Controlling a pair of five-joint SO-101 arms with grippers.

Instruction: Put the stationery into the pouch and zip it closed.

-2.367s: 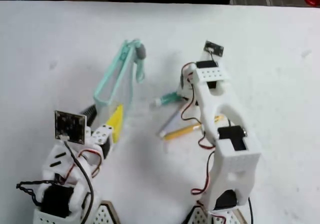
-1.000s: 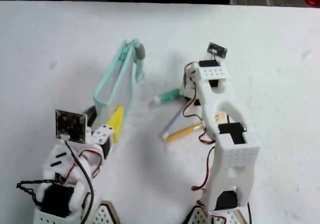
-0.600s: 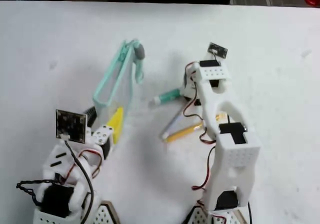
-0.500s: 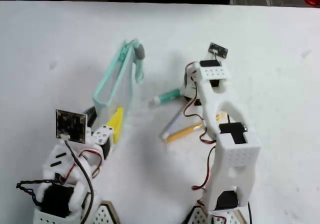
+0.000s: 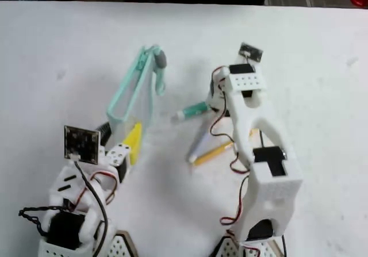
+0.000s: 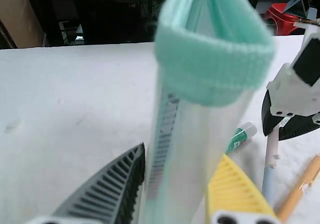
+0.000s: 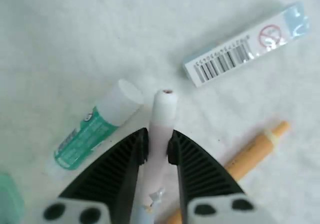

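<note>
My left gripper [image 6: 182, 156] is clamped on the pouch [image 6: 215, 68], propping its mouth open toward the stationery. My right gripper [image 7: 157, 134] pinches the white pen [image 7: 162, 108] between glue stick [image 7: 95, 129] and pencil [image 7: 250, 154].

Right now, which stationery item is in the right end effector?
The white pen, clamped by the right end effector; glue stick, pencil and barcoded block lie loose.

Pouch [image 6: 215, 68] clear glossy plastic, teal cloth trim; pen [image 7: 162, 115] smooth matt plastic.
</note>
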